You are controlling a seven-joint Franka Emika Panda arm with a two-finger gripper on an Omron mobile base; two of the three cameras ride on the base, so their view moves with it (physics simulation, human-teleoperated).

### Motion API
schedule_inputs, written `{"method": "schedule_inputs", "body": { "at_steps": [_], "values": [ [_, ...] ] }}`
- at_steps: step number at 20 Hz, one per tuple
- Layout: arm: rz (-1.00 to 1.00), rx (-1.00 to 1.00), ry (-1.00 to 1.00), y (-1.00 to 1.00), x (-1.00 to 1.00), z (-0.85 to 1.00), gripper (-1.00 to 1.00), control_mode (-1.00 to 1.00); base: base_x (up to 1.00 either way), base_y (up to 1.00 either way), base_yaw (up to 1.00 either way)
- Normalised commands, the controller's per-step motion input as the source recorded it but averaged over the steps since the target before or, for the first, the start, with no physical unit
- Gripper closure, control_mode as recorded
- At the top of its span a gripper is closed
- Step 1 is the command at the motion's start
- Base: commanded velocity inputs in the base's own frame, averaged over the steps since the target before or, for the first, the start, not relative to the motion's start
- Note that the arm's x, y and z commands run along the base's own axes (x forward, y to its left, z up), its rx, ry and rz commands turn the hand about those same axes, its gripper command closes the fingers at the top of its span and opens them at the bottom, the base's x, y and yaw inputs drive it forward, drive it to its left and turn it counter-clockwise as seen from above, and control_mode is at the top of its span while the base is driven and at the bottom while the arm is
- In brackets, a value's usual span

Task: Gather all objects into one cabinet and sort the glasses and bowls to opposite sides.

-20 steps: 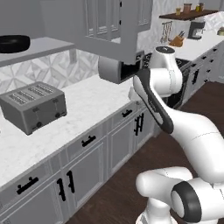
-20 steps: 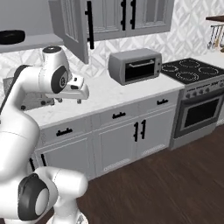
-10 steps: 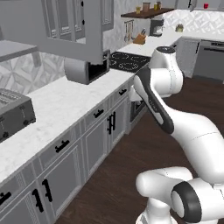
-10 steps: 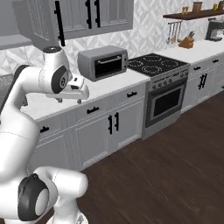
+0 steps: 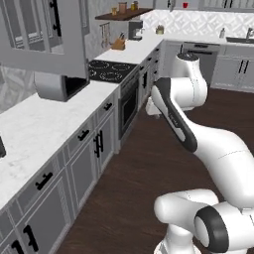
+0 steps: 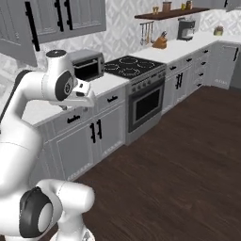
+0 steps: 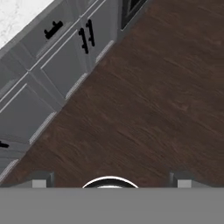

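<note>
The cabinet (image 5: pixel 34 37) is a grey wall unit at the upper left of the left base view; its glass-paned door with a long black bar handle (image 5: pixel 55 15) stands swung out over the counter. The right base view catches that door (image 6: pixel 16 28) at its upper left. My gripper (image 7: pixel 111 180) hangs open over the dark wood floor in front of the base cabinets, fingertips (image 7: pixel 41 179) wide apart and nothing between them. The glasses and the bowls are out of view. A tiny red thing (image 5: pixel 185 5) sits high at the far end, too small to identify.
A toaster oven (image 6: pixel 87 66) stands on the white counter (image 5: pixel 39 124) beside a black stove (image 6: pixel 129 68) with its oven below. Grey base cabinets (image 7: pixel 65 61) run along the left. A wooden shelf (image 6: pixel 164 12) and a coffee machine (image 6: pixel 187 29) sit far off. Dark floor (image 6: pixel 188 155) lies open to the right.
The whole picture has swung right along the counter, so the base has moved. The toaster and black bowl left the views; stove and far corner came in. The gripper stays open.
</note>
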Motion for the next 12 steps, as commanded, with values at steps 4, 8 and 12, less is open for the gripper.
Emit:
{"method": "schedule_inputs", "body": {
  "at_steps": [4, 8, 12],
  "values": [
    [0.00, 0.00, 0.00, 0.00, 0.00, 0.00, -1.00, 1.00, 0.20, -0.39, -0.34],
    [0.00, 0.00, 0.00, 0.00, 0.00, 0.00, -1.00, 1.00, 0.50, -0.53, -0.29],
    [0.00, 0.00, 0.00, 0.00, 0.00, 0.00, -1.00, 1.00, 0.79, -0.66, -0.24]
  ]
}}
